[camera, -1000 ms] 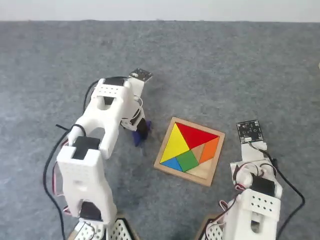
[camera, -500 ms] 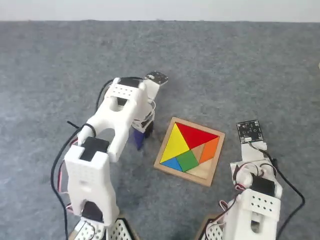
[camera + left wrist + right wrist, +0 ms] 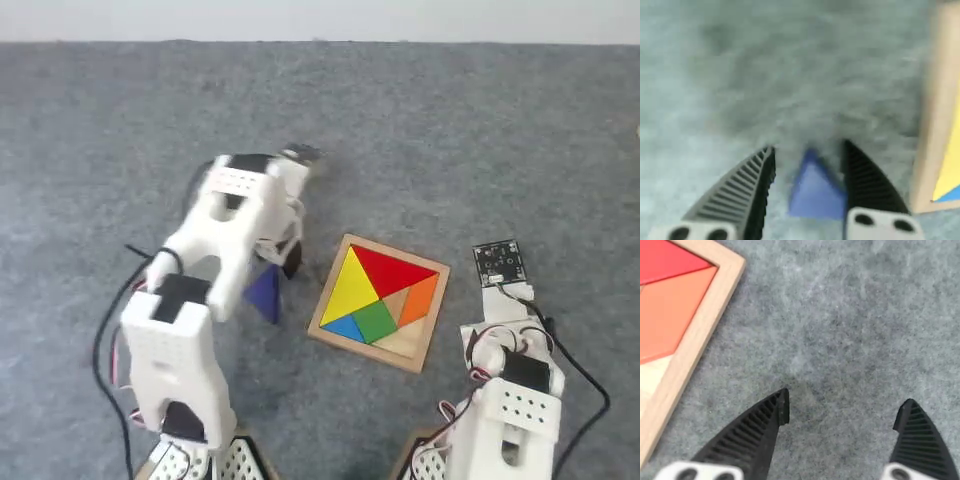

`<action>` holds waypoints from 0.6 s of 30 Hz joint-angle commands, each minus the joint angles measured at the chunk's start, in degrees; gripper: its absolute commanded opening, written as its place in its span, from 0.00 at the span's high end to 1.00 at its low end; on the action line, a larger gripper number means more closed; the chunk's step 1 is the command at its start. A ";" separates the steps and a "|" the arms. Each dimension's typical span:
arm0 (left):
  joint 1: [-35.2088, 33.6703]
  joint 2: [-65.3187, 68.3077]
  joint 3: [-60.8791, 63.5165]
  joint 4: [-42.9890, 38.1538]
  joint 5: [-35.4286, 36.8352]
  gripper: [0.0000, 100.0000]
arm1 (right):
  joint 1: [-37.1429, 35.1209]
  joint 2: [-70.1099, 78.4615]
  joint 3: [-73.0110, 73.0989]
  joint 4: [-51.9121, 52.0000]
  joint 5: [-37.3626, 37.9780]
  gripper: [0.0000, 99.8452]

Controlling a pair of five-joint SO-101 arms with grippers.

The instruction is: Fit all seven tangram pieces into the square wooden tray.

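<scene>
One blue triangle (image 3: 815, 192) between left hand's (image 3: 807, 145) released jaws | right hand (image 3: 847, 395) released, beside wooden tray (image 3: 697, 332)

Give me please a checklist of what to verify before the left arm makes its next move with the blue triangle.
1. Blue triangle inside the left gripper: ok, it sits between the fingers.
2. Firm grip: not ok, a gap shows beside one finger.
3. Triangle lifted off the carpet: not ok, it lies on the carpet.
4. Free space in the tray: ok, bare wood shows at the corner nearest the right arm.
5. Right gripper clear of the tray: ok, it is open over the carpet.
</scene>
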 commanded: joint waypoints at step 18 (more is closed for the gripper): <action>0.18 -34.37 35.91 -17.76 5.54 0.77 | -0.48 -1.01 -0.53 -1.01 -0.35 0.66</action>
